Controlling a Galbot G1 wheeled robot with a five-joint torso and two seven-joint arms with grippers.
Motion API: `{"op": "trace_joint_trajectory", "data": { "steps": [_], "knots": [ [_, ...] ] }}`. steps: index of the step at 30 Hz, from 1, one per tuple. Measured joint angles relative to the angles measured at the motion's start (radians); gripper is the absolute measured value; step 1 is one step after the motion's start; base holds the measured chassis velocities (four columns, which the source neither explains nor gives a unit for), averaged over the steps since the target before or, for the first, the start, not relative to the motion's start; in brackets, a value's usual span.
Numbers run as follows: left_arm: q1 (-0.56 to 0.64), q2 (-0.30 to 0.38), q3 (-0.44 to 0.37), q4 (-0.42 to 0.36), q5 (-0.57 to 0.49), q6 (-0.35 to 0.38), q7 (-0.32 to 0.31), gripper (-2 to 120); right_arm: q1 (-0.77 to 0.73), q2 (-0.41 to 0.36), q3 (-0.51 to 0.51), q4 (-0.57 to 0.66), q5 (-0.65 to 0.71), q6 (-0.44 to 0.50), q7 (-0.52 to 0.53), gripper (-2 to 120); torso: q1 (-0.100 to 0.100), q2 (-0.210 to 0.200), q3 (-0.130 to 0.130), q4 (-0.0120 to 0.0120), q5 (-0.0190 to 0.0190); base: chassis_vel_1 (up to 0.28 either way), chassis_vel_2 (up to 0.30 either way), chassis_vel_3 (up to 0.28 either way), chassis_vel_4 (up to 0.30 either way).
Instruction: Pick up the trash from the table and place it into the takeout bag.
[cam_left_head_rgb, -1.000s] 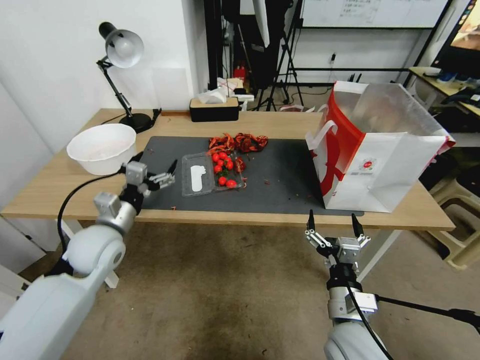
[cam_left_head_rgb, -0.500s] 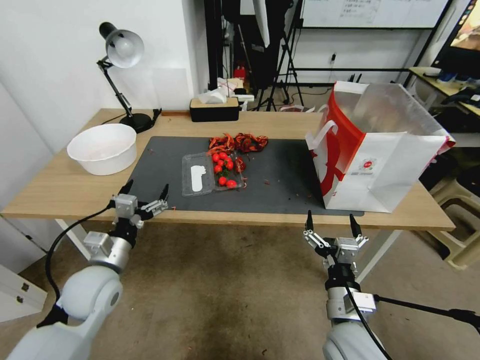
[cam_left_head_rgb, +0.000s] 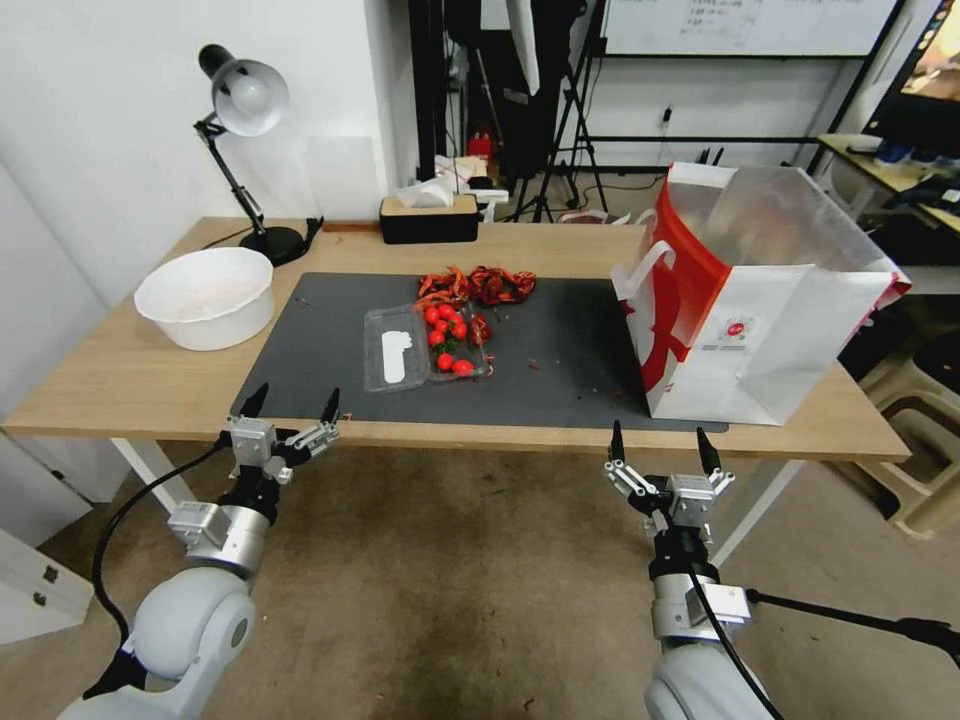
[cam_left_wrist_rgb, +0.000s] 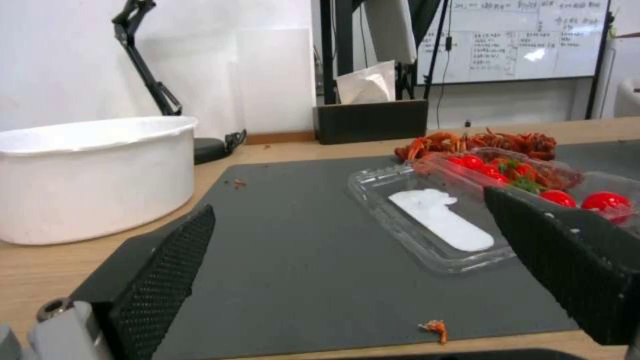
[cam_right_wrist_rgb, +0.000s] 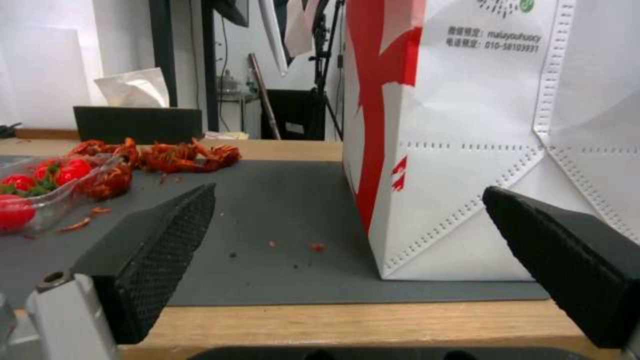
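Now that the left gripper (cam_left_head_rgb: 288, 404) has dropped back to lower left, fingers apart and empty like the right gripper (cam_left_head_rgb: 660, 447), the clear plastic clamshell tray (cam_left_head_rgb: 420, 350) remains unbagged on the dark grey mat.

Left pincer (cam_left_head_rgb: 288, 403) hung low, fingers spread wide, empty, pointing forward with the arm bent up from below. Right pincer (cam_left_head_rgb: 656, 442) sat level with it, also spread wide and empty, wrist upright.
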Motion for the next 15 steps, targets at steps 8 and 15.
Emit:
{"op": "trace_joint_trajectory", "data": {
  "steps": [8,15],
  "knots": [
    [0.038,-0.027,-0.007,0.01,0.02,-0.044,0.011,100,0.008,-0.003,-0.006,-0.009,0.001,-0.004,-0.003,100,0.0,0.0,0.0,0.0002,0.0,0.0,0.0,0.0,0.0],
    [0.051,-0.031,-0.017,0.02,0.024,-0.071,0.017,100,0.01,0.001,-0.012,-0.018,0.004,-0.004,-0.004,100,0.0,0.0,0.0,0.0001,-0.0002,0.0,0.0,0.0,0.0]
  ]
}}
